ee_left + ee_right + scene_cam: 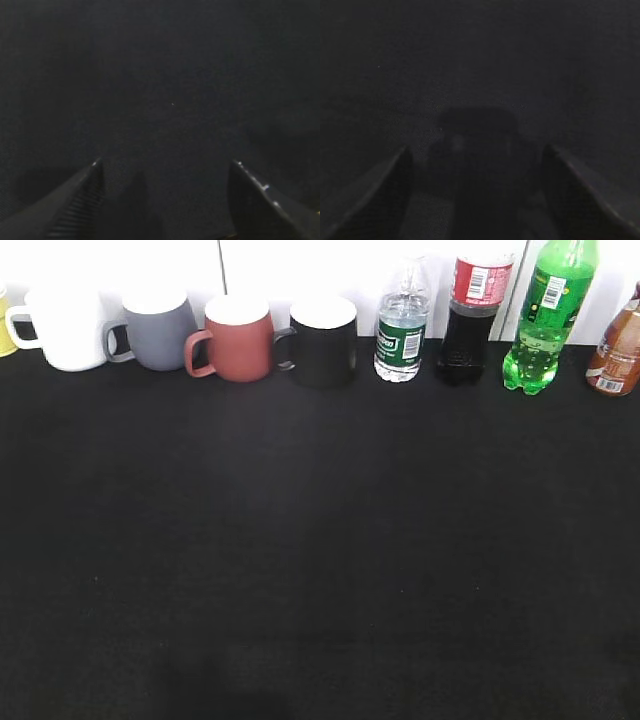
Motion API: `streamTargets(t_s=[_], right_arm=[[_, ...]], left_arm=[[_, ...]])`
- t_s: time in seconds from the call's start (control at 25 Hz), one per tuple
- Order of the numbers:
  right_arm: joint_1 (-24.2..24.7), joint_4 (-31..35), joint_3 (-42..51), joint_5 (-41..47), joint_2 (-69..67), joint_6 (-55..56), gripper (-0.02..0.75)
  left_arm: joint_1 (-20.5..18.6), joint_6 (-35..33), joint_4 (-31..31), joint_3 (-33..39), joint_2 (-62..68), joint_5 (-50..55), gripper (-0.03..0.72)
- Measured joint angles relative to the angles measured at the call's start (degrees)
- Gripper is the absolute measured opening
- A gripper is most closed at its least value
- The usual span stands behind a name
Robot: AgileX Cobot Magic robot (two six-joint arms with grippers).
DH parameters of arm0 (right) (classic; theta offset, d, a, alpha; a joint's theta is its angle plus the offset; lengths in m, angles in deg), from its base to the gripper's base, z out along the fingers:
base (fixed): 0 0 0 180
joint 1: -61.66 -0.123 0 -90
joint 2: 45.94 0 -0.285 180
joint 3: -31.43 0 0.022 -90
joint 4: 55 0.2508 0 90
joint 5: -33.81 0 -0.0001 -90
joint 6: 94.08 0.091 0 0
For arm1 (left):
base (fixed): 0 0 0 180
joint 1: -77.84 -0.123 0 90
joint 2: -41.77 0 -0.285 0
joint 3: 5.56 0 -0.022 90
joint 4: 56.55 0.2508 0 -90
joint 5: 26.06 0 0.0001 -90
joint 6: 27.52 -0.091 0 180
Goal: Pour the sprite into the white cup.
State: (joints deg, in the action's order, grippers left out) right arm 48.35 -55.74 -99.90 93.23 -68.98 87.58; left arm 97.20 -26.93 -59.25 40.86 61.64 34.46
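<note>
The sprite (545, 320), a tall bright-green bottle with a white barcode label, stands upright at the back right of the black table. The white cup (66, 328) stands at the back left, its handle to the left. Neither gripper shows in the exterior view. In the left wrist view my left gripper (165, 165) is open and empty over bare black cloth. In the right wrist view my right gripper (476, 150) is open and empty over black cloth, with only its own shadow below.
Along the back stand a grey mug (160, 330), a red-brown mug (236, 338), a black mug (322, 340), a clear water bottle (401, 328), a dark cola bottle (470, 315) and a brown bottle (618, 348). A yellow object (4, 325) sits at the far left edge.
</note>
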Motion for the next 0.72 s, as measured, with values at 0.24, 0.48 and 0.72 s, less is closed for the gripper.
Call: streamTargets(t_s=[0.24, 0.48, 0.72], right_arm=[[0.00, 0.18, 0.20, 0.02, 0.00, -0.18, 0.593], [6.32, 0.33, 0.20, 0.02, 3.45, -0.29, 0.589], [16.56, 0.33, 0.20, 0.13, 15.71, -0.29, 0.587]], left_arm=[[0.00, 0.00, 0.00, 0.00, 0.00, 0.00, 0.581], [-6.45, 0.00, 0.00, 0.00, -3.11, -0.02, 0.581], [-18.46, 0.00, -0.05, 0.00, -12.44, -0.07, 0.581]])
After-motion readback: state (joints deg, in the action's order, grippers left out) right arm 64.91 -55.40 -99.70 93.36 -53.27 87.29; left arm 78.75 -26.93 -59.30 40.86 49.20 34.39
